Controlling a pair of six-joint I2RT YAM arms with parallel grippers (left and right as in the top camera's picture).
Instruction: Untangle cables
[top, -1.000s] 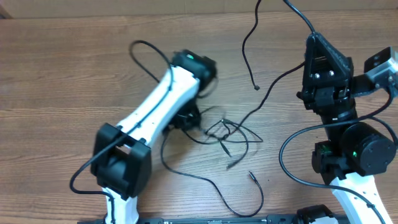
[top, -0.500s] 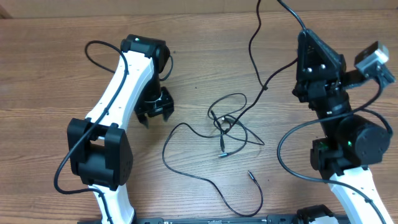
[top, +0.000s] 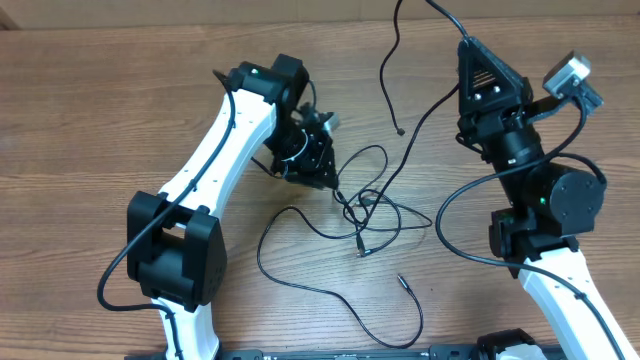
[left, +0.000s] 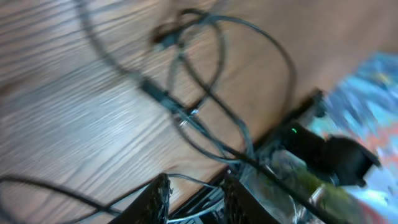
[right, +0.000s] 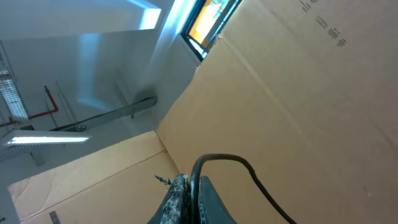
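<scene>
The cables are thin black cords in a loose knot at the table's middle, with loops spreading right and a long strand curling to the front. Plug ends lie loose on the wood. My left gripper is raised over the knot's left edge, jaws open; its wrist view shows the knot just ahead of the open fingers. My right gripper is raised and shut on one cable strand, which runs off the top edge. In the right wrist view the jaws point upward.
The wooden table fills the overhead view. One free cable end hangs down at the top centre. Thicker black arm cables loop beside my right arm and my left arm's base. Cardboard fills much of the right wrist view.
My left gripper has swung from the left side back to the right, up to the knot. My right gripper has shifted up and left with its strand; the knot's loops have shifted slightly.
</scene>
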